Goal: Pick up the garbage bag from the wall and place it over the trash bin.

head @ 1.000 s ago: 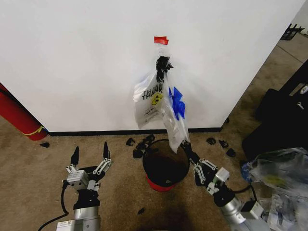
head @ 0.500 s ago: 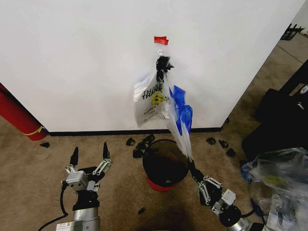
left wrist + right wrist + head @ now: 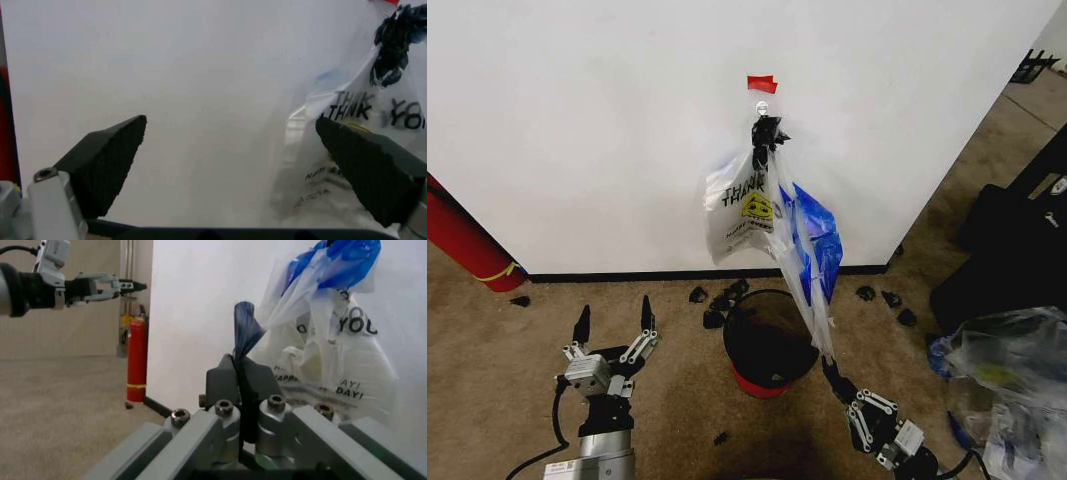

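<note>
A red cylinder (image 3: pixel 462 240) leans at the foot of the wall (image 3: pixel 597 130), far left of the trash bin (image 3: pixel 770 345). The left gripper (image 3: pixel 614 322) hovers over the carpet left of the trash bin, its 2 fingers spread wide and holding nothing. The garbage bag (image 3: pixel 752 205) hangs from a hook on the wall directly above the trash bin, under a red tape strip (image 3: pixel 762 84). Its long axis slants down from the hook towards the right gripper (image 3: pixel 829 368), just right of the trash bin, whose fingers are pressed together, pinching the bag's lower edge. Small black scraps (image 3: pixel 717 300) lie along the baseboard behind the trash bin. A clear plastic bundle (image 3: pixel 1002 365) sits far right.
</note>
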Controlling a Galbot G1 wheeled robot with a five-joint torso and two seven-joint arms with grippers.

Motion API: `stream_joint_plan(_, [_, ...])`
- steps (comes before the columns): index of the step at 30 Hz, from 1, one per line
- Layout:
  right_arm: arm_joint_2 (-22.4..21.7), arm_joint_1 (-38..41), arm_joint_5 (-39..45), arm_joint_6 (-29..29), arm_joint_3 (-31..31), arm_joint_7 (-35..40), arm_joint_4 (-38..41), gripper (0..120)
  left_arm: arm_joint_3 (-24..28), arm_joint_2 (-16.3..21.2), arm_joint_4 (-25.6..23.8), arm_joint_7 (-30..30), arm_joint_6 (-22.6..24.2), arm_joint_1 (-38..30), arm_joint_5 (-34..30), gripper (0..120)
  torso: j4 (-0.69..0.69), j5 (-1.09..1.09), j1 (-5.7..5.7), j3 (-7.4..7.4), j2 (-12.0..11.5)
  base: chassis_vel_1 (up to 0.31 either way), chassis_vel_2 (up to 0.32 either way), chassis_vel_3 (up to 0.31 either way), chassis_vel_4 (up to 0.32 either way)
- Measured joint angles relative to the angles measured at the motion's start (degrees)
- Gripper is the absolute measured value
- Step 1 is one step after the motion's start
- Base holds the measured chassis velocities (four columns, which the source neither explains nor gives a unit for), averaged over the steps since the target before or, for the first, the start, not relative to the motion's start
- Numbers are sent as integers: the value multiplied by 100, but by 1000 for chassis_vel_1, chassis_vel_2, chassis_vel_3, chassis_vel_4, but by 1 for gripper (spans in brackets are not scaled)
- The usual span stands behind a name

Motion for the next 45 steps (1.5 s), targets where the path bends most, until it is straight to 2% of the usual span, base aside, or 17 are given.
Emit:
stream_joint_plan(4, [7, 66, -17, -44, -21, 196, 32, 0, 12, 22, -18, -1, 0, 4, -9, 100, 0, -1, 0, 0, 0, 0, 0, 0, 0])
stream_joint_plan(10, [110, 433, -297, -495, -284, 1247, 300, 0, 136, 308, -317, 2, 193, 14, -221, 100, 0, 0, 0, 0, 0, 0, 0, 0, 0])
stream_joint_plan(14, [142, 824, -642, -850, -474, 2001, 377, 0, 500, 890, -513, 16, 416, 103, -464, 100, 1, -1, 0, 0, 0, 0, 0, 0, 0])
stream_joint_plan(15, [142, 824, -642, -850, -474, 2001, 377, 0, 500, 890, -513, 16, 416, 103, -464, 100, 1, -1, 0, 0, 0, 0, 0, 0, 0])
stream_joint_plan(17, [142, 965, -785, -1017, -541, 2195, 403, 0, 687, 1239, -594, 34, 588, 86, -631, 100, 1, -1, 0, 0, 0, 0, 0, 0, 0])
stream_joint_plan(21, [200, 1146, -1071, -1276, -653, 2530, 450, 0, 852, 2029, -853, 53, 1202, -321, -1506, 100, 0, -1, 0, 0, 0, 0, 0, 0, 0])
stream_joint_plan(22, [200, 1146, -1071, -1276, -653, 2530, 450, 0, 852, 2029, -853, 53, 1202, -321, -1506, 100, 0, -1, 0, 0, 0, 0, 0, 0, 0])
stream_joint_plan(27, [344, 1194, -1379, -1485, -717, 2750, 529, 0, 816, 3197, -1035, -137, 2007, -1210, -2922, 100, -3, -4, 0, 1, 0, 0, 0, 0, 0])
stream_joint_plan(28, [359, 1218, -1463, -1524, -730, 2805, 523, 0, 791, 3423, -1074, -178, 2135, -1366, -3178, 100, 0, -1, 0, 1, 0, 0, 0, 0, 0])
stream_joint_plan(29, [359, 1218, -1463, -1524, -730, 2805, 523, 0, 791, 3423, -1074, -178, 2135, -1366, -3178, 100, 0, -1, 0, 1, 0, 0, 0, 0, 0])
stream_joint_plan(33, [429, 1151, -1701, -1743, -762, 3019, 613, 0, 882, 3993, -1095, -257, 2409, -1959, -3735, 100, 0, -4, 0, 1, 0, 0, 0, 0, 0])
stream_joint_plan(35, [483, 1156, -1826, -1795, -754, 3116, 641, 0, 1230, 4287, -932, -280, 2529, -2555, -3840, 100, 0, 0, 0, 1, 0, 0, 0, 0, 0])
stream_joint_plan(37, [506, 1178, -1875, -1797, -740, 3152, 641, 0, 1421, 4360, -857, -281, 2552, -2799, -3832, 100, 0, -3, 0, 1, 0, 0, 0, 0, 0])
stream_joint_plan(40, [606, 1182, -2031, -1845, -726, 3262, 642, 0, 2214, 4555, -671, -359, 2759, -3804, -3904, 100, 0, -2, 0, 1, 0, 0, 0, 0, 0])
stream_joint_plan(42, [670, 1149, -2150, -1846, -702, 3282, 643, 0, 2629, 4608, -617, -480, 2970, -4469, -4131, 100, -1, 2, 0, 1, 0, 0, 0, 0, 0])
stream_joint_plan(44, [704, 1133, -2203, -1840, -684, 3284, 641, 0, 2760, 4599, -612, -546, 3114, -4749, -4302, 100, -1, 1, 1, 1, -1, 0, 0, 0, 0])
stream_joint_plan(45, [738, 1115, -2233, -1833, -671, 3285, 641, 0, 2880, 4548, -623, -664, 3306, -5059, -4590, 100, -1, 0, 1, 1, 0, 0, 0, 0, 0])
